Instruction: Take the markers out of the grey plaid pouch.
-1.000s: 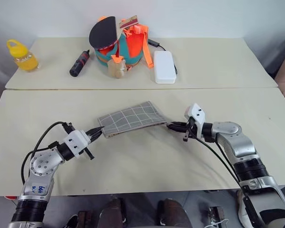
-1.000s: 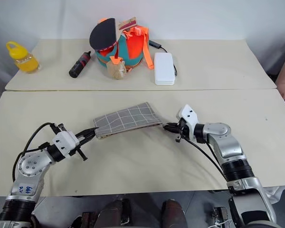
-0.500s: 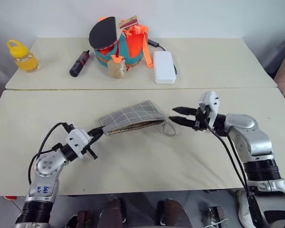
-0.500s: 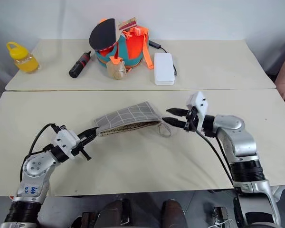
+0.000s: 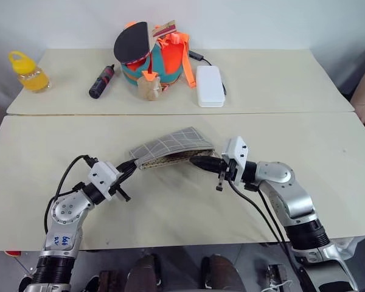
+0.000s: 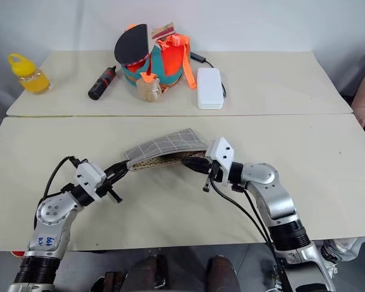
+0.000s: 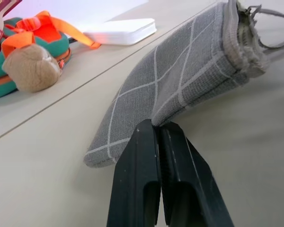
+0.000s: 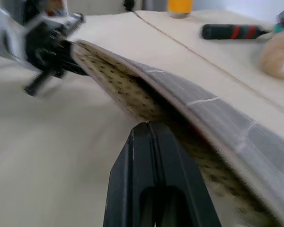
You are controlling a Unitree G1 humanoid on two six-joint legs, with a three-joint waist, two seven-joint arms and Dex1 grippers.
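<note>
Item: grey plaid pouch (image 5: 170,148). Lies near the middle of the near counter (image 5: 328,182), one end lifted, mouth unzipped along the edge facing me, dotted tan lining visible inside. Markers: none can be made out within; a trace of red shows in the lining in my right wrist view, too unclear to name.

Item: my left pincer (image 5: 131,165). Fingers pressed together on the pouch's left corner, holding it up off the counter.

Item: my right pincer (image 5: 198,162). Fingers closed together, nothing visibly between them, tips at the pouch's open mouth, pointing into it.

Step in hand, as I judge it: reaching into the opened pouch for the first marker. The next move calls for parting the right fingers inside the mouth, finding a pen body, and closing on it while the left keeps the corner anchored.

Change noted: half a second ago my right pincer stood spread, apart from the pouch's right end; it has since closed and come across to the mouth. The pouch bows open more than a second ago, when it lay flatter.

Surroundings: far counter (image 5: 267,85) carries a white rectangular case (image 5: 210,85), an orange-and-teal bag (image 5: 155,58), a black-and-red cylinder (image 5: 101,81) and a yellow bottle (image 5: 28,71).
</note>
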